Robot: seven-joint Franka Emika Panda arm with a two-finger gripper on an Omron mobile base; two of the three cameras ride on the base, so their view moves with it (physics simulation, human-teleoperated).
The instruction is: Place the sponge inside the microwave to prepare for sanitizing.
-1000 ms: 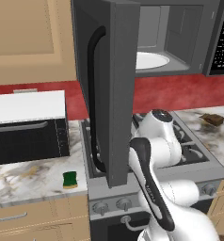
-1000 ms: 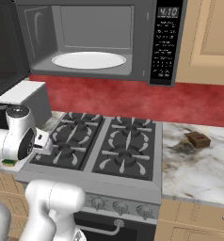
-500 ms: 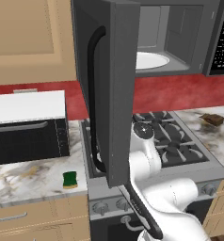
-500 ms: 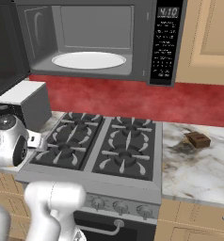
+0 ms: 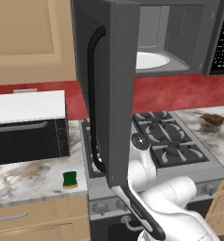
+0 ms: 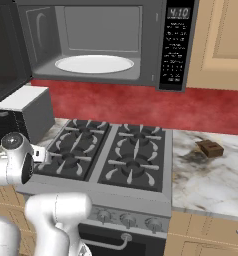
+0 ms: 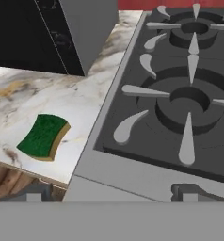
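The sponge, green on top with a yellow side, lies flat on the marble counter left of the stove, near the front edge; the left base view also shows this sponge. My gripper hangs above the seam between counter and stove, open, nothing between its fingertips. The sponge is to the left of the fingertips and apart from them. The microwave hangs above the stove with its door swung wide open and a white round plate inside. That door hides my hand in the left base view.
A black oven box with a white top stands on the counter behind the sponge. The stove with raised grates lies to the right. A small brown object rests on the right counter. The open microwave door juts out over the stove's left side.
My arm has swung left and down from over the stove's left burners toward the counter edge. The gripper has stayed open. The sponge has not moved.
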